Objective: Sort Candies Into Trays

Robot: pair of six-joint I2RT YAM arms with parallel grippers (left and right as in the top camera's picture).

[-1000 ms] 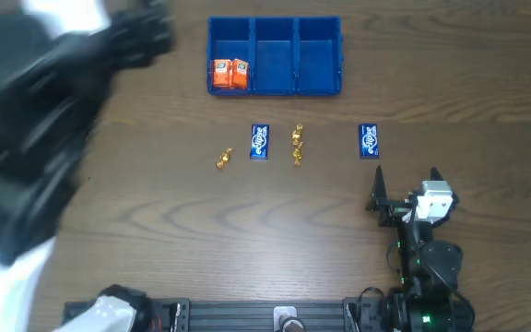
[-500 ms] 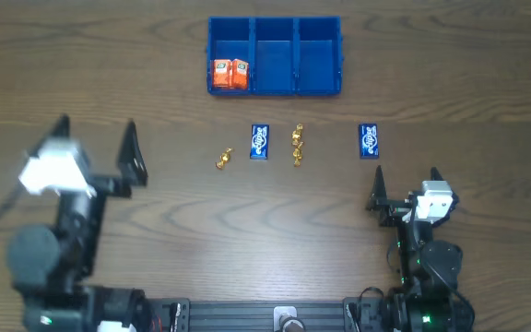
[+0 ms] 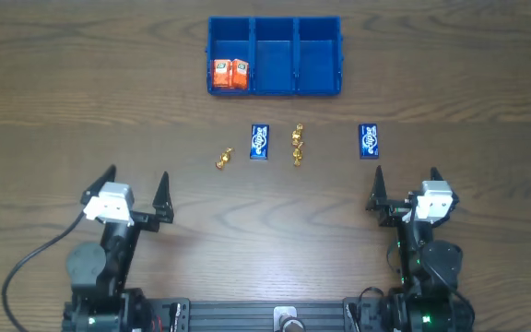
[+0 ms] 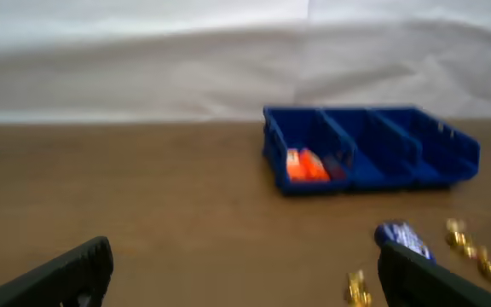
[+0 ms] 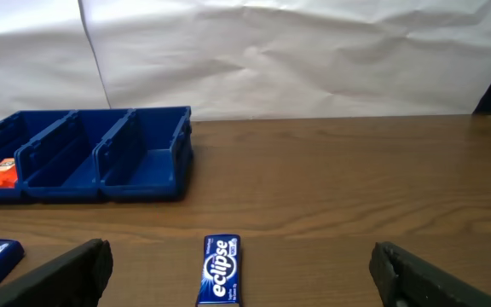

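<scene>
Left pincer (image 3: pixel 137 173) had dropped back toward its base, jaws wide, empty; right pincer (image 3: pixel 407 172) stood equally wide over the brown wooden desk (image 3: pixel 487 111).

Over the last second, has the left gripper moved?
Yes. In the top view, the left gripper has pulled down and rightward, farther below the blue tray.
</scene>
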